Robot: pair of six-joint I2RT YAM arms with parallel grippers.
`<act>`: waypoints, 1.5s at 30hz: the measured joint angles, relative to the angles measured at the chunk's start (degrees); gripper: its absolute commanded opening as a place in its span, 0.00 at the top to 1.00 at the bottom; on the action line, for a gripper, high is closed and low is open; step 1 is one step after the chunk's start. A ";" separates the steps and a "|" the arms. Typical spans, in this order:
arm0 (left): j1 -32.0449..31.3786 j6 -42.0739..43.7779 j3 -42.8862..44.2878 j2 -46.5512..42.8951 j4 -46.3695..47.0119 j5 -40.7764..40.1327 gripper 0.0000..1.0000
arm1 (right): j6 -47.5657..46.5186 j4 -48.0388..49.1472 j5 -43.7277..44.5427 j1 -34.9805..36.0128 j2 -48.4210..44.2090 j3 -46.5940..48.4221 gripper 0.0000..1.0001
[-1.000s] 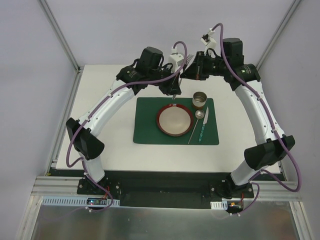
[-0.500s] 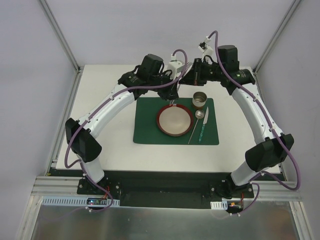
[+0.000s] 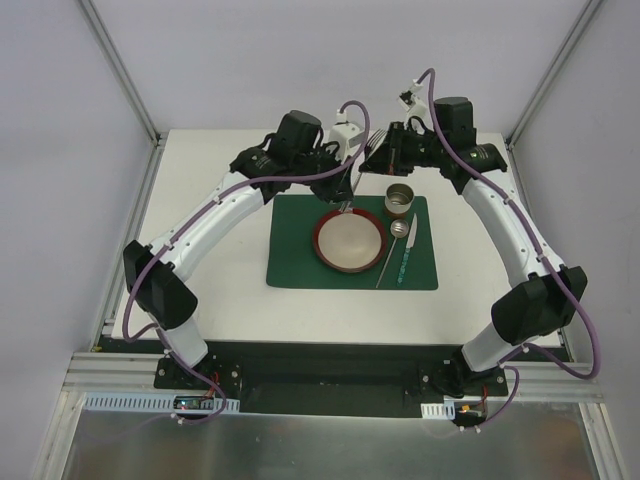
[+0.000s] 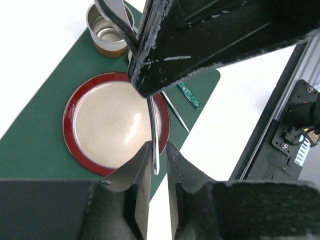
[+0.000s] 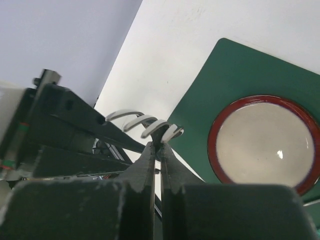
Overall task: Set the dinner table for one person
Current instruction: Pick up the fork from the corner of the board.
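Observation:
A silver fork [image 5: 145, 125] hangs in the air over the back edge of the dark green placemat [image 3: 295, 250] on the white dinner table [image 3: 200, 250]. My right gripper [image 5: 156, 146] is shut on the fork just below its tines, and it also shows in the top view [image 3: 378, 150]. My left gripper [image 4: 158, 145] is open, with the end of the fork handle [image 4: 153, 135] between its fingers, close to the left one. It also shows in the top view [image 3: 345, 200]. Below lies a red-rimmed plate [image 3: 350, 240].
A metal cup [image 3: 400, 200] stands at the placemat's back right corner. A spoon [image 3: 393, 245] and a green-handled knife [image 3: 405, 255] lie to the right of the plate. Metal frame rails [image 3: 130, 250] edge the table, and grey walls stand behind it.
My right gripper has carried the fork slightly left and down toward my left gripper. My left arm has shifted a little, keeping its fingers by the fork handle over the plate's far rim.

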 measured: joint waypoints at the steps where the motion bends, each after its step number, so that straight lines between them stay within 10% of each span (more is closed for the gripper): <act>1: 0.07 0.00 0.00 -0.37 0.22 -0.02 0.78 | -0.11 -0.39 0.70 -0.24 0.02 -0.02 0.99; 39: 0.37 -0.04 -0.55 0.46 1.92 0.24 0.75 | -0.15 -0.57 1.90 -0.66 0.02 0.00 0.99; 45: 0.37 -0.37 -0.55 0.68 2.08 0.31 1.00 | -0.13 -0.46 1.90 -0.66 0.20 0.02 0.99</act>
